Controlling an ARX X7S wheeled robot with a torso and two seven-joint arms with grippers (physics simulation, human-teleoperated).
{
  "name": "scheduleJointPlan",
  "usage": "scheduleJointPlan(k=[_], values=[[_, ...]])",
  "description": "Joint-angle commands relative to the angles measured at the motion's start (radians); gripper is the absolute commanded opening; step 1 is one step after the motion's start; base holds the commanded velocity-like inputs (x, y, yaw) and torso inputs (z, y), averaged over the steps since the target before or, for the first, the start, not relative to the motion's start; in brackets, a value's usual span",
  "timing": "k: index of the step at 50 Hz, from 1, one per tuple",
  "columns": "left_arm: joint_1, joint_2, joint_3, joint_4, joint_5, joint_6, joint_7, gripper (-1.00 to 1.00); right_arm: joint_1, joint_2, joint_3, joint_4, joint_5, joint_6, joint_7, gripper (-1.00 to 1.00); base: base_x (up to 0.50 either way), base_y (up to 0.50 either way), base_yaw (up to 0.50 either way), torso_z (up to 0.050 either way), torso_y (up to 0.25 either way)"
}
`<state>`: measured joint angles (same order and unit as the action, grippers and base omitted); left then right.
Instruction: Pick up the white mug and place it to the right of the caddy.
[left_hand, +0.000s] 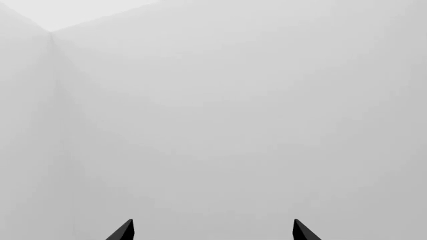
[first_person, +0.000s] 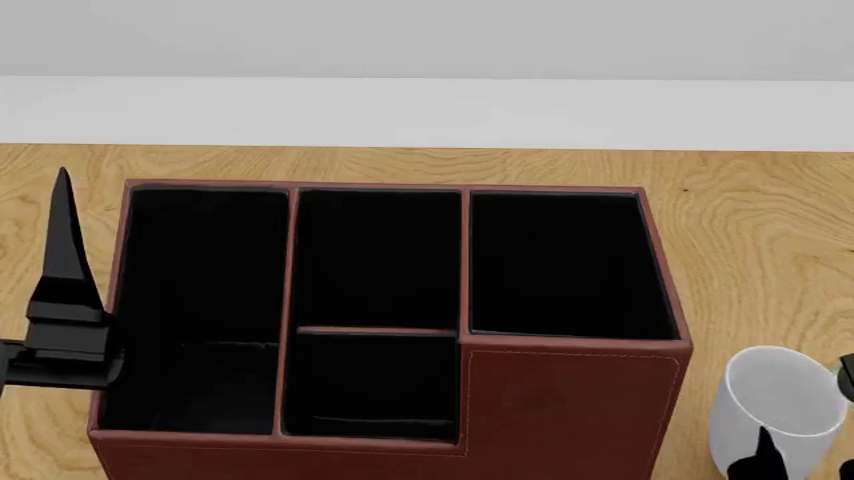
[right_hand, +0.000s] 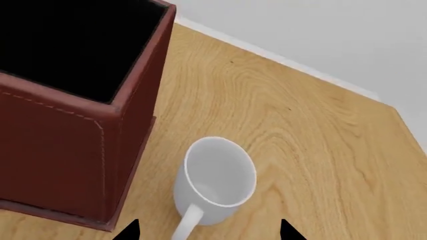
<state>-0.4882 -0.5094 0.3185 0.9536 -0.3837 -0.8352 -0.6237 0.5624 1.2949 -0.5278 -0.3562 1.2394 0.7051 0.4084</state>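
Observation:
The white mug (right_hand: 215, 180) stands upright on the wooden table just right of the caddy (right_hand: 60, 135), its loop handle pointing back toward my right gripper (right_hand: 208, 231). That gripper is open, with its two dark fingertips either side of the handle and not touching it. In the head view the white mug (first_person: 781, 400) sits at the lower right beside the caddy (first_person: 561, 400), a reddish-brown box with black compartments. My left gripper (left_hand: 212, 231) is open and faces a blank grey wall with nothing between its tips. One of its fingers (first_person: 63, 240) points up at the caddy's left.
The wooden table (first_person: 761, 230) runs to a white wall behind the caddy. In the right wrist view the table's edge (right_hand: 400, 117) lies beyond the mug.

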Motion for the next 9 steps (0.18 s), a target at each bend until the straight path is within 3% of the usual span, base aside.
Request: scheduleJointPlan(k=[1, 9], values=[[-0.001, -0.002, 0.001, -0.003, -0.005, 0.005, -0.003, 1.0, -0.02, 0.038, 0.027, -0.055, 0.036, -0.03, 0.03, 1.0, 0.0, 0.0, 0.0, 0.0, 0.0], [-0.005, -0.004, 0.004, -0.002, -0.007, 0.004, -0.006, 1.0, -0.044, 0.058, 0.041, -0.073, 0.042, -0.075, 0.034, 1.0, 0.0, 0.0, 0.0, 0.0, 0.0]])
